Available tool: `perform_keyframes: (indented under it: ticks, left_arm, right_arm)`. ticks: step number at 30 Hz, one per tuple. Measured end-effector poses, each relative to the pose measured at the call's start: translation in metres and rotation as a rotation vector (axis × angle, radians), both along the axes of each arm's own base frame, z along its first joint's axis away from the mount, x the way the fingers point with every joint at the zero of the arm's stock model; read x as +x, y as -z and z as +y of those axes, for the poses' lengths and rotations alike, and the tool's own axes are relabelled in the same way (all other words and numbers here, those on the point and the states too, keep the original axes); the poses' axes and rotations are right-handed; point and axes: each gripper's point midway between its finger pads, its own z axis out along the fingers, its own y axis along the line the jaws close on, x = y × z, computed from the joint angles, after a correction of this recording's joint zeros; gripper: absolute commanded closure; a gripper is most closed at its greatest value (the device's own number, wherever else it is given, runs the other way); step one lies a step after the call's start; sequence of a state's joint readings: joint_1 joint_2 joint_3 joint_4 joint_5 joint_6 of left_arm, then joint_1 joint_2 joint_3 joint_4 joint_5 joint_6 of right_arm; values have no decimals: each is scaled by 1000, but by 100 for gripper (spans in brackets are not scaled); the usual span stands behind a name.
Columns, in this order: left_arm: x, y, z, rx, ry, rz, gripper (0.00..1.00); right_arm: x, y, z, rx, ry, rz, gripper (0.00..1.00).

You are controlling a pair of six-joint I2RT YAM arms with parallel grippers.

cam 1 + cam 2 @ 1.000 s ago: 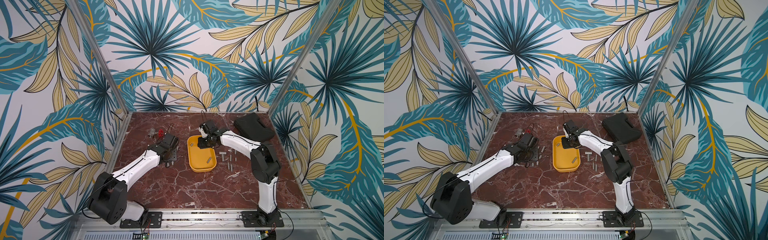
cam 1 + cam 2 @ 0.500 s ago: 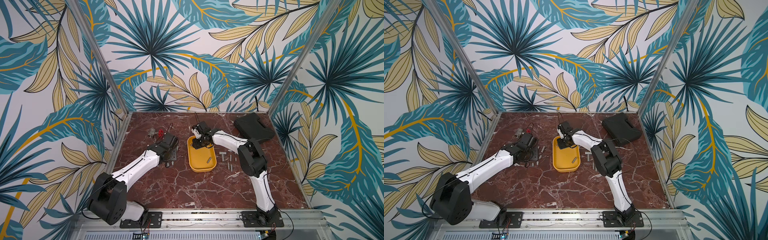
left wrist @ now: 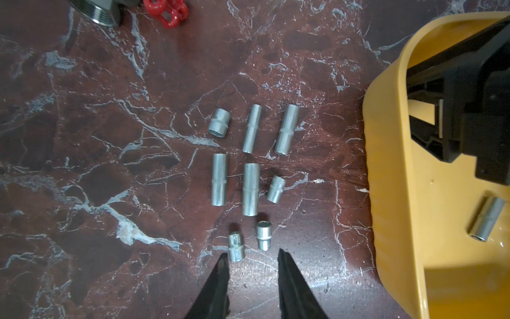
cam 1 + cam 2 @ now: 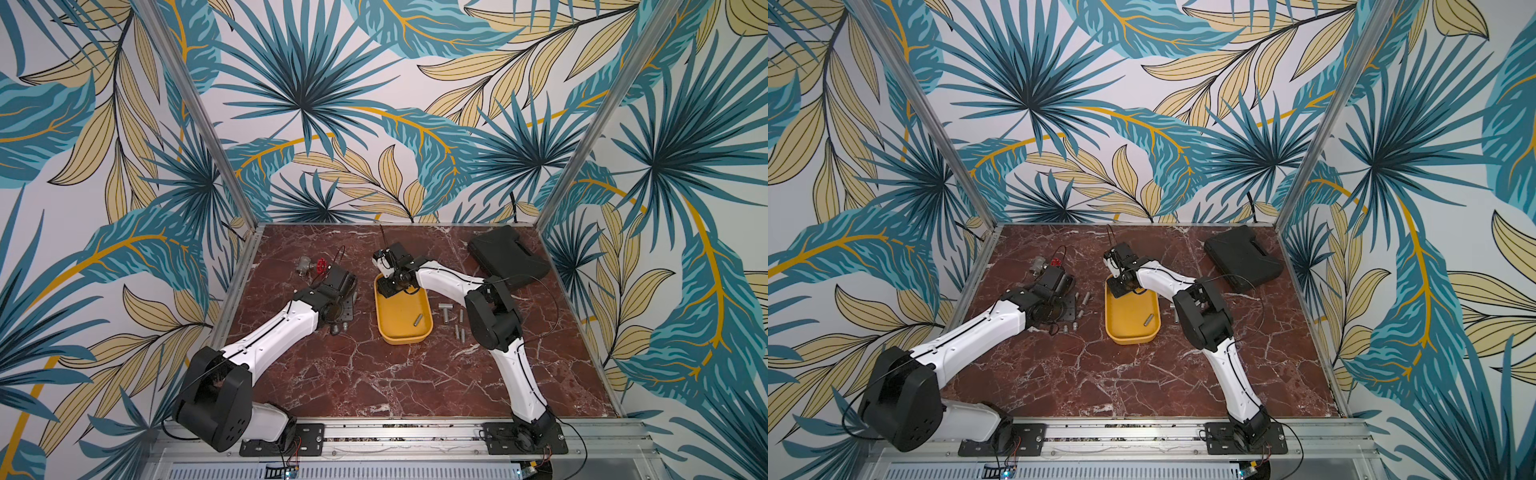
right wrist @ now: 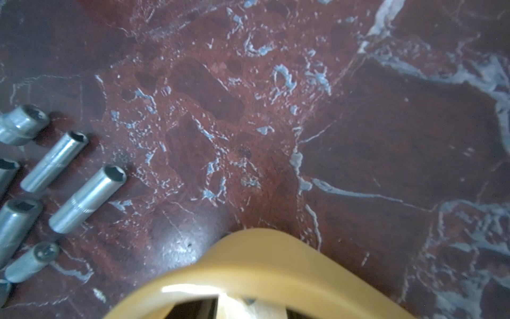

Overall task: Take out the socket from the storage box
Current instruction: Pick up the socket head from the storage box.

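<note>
Socket (image 4: pixel 417 319) lies at five o'clock in the tray (image 4: pixel 398 320). Our left gripper (image 3: pixel 252 255) gapes empty. Our right gripper (image 4: pixel 392 286) sits at the tray's twelve o'clock, and we cannot tell its grip.

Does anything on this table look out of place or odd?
Nothing looks spilled or damaged. The one oddity is a single socket lying slanted at the near end of the yellow tray, while the other sockets lie out on the marble. The right gripper is at the tray's far end, away from it.
</note>
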State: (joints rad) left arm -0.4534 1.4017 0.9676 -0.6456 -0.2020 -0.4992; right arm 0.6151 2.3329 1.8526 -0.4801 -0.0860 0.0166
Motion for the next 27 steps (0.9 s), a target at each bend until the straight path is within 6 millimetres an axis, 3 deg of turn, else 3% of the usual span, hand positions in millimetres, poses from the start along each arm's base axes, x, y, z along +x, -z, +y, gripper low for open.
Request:
perform_keyframes:
  ticks: [9, 20, 23, 27]
  left_arm:
    - [0, -4, 0, -7, -5, -10, 67]
    - [0, -4, 0, -8, -6, -10, 66]
    - [0, -4, 0, -8, -5, -10, 67]
    - [0, -4, 0, -8, -5, -11, 66]
  right_arm:
    - [1, 2, 0, -9, -6, 2, 80]
    - [-9, -1, -11, -10, 33, 9, 84]
    - [-14, -9, -17, -12, 51, 5, 84]
    - [-18, -38, -26, 10, 81, -27, 84]
